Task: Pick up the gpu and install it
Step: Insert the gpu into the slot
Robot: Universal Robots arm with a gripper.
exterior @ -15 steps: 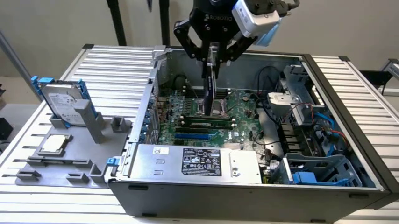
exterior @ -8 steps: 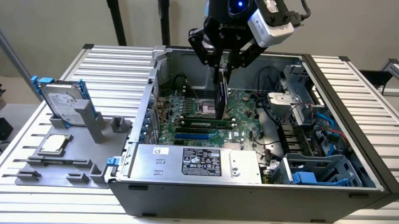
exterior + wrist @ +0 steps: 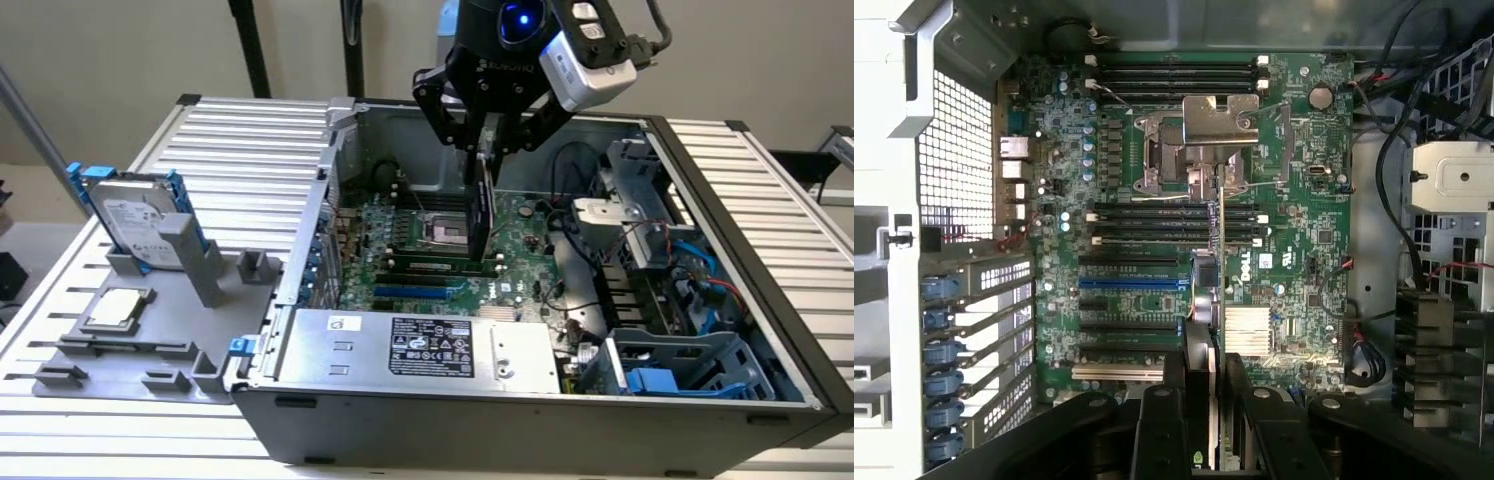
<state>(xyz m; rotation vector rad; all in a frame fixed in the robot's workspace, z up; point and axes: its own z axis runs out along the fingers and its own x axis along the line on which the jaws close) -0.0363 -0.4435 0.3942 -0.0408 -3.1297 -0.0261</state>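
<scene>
Well, far on the exterior view's left, a hard drive (image 3: 134, 215) stood on end in a gray holder (image 3: 80, 375), and a square chip (image 3: 118, 308) lay flat beside it. I think the holder kept each part in its own spot so it was easy to grab. Those parts were well apart from the work.

Next came the case (image 3: 534, 430), open on top so the arm could reach in from above. Its tall metal wall (image 3: 318, 200) stood right by the green motherboard (image 3: 400, 225), so there was little room on that side.

Over the middle of the motherboard, the gripper (image 3: 485, 150) was pinching the gpu (image 3: 482, 205) by its top edge. The card hung straight down, thin and on edge, probably so its bottom edge could meet a slot. As far as I could judge, it was not in a slot yet. In the wrist view it sat between the black fingers (image 3: 1154, 430), near the long slots (image 3: 1129, 283), and it seemed to run across them, not along them.

On the exterior view's right, loose wires (image 3: 703, 283) and a drive cage (image 3: 641, 215) crowded close, so that edge was tight too.
</scene>
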